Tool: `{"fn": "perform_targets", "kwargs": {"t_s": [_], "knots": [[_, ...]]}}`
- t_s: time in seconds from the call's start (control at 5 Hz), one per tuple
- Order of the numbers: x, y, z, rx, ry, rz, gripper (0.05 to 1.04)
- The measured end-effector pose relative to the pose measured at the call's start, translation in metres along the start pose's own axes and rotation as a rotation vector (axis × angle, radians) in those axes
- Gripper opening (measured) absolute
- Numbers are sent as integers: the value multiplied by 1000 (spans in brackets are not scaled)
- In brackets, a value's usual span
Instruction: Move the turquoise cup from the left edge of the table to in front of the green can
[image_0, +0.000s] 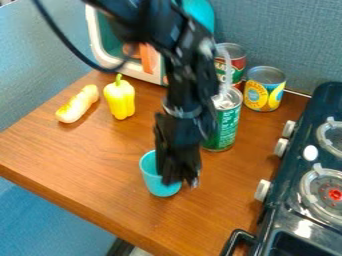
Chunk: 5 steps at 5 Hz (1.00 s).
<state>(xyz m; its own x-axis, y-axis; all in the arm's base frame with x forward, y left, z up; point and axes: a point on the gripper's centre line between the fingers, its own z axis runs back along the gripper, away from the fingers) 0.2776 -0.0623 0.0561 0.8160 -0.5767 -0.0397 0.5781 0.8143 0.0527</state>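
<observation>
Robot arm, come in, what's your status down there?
Gripper low at blue cup, hold unclear. Cup on wooden table. Green can close by, possible obstacle.

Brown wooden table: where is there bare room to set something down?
A broad bare patch lies between the yellow bell pepper, turquoise cup and near left edge of the table; a smaller one between the cup and black stove. Crowded: around the green metal can and the black claw.

Three cans, one cup (plus one pepper)
</observation>
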Motion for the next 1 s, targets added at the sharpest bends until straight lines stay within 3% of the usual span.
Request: {"fn": "perform_targets", "kwargs": {"t_s": [0.2, 0.4, 0.6, 0.8, 1.0], "knots": [[-18, 20, 43, 16, -78, 96, 630], [-30, 30, 69, 59, -128, 159, 927], [-55, 55, 73, 122, -34, 259, 1009], [-84, 97, 61, 146, 71, 452, 1005], [-106, 137, 38, 116, 105, 618, 1005]]}}
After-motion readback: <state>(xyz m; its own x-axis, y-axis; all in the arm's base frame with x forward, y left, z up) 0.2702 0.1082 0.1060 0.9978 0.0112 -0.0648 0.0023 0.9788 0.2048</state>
